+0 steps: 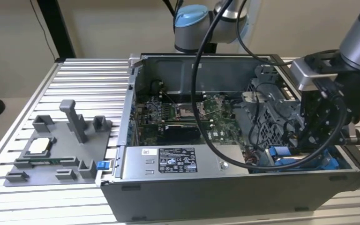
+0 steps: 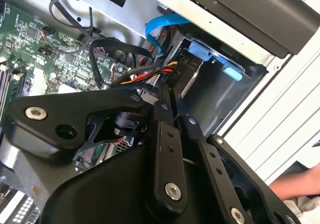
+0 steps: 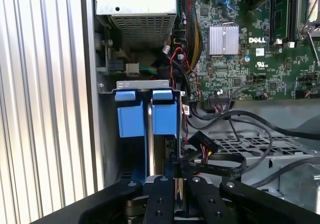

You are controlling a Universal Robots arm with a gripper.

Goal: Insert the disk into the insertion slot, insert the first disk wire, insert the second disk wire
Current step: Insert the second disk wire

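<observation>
The one arm's black hand reaches down into the open grey computer case at about 4 o'clock of the case in the exterior view, the corner where the drive bay sits. The disk, a flat silver metal drive clipped in a bright blue plastic frame, already lies in that bay directly below the hand.

In the first wrist view the disk is seen edge-on. Its two blue tabs are side by side with a silver strip between them, and its length runs from the tabs straight toward the hand. In the second wrist view the hand stops just short of the disk's near end, where the red, yellow and black wire bundle comes in.

The hand's two fingers are pressed close together with only a narrow gap. I cannot tell whether a plug is nipped in it.

Crowding the approach are a black flat cable looping beside the hand and a light blue ribbon cable above the bay. The grey perforated metal cage lies at 12 o'clock from the hand. The grey labelled power-supply box lies at 9 o'clock, and the green motherboard at 10 o'clock. A grey parts fixture rests well apart on the ribbed metal bench.
</observation>
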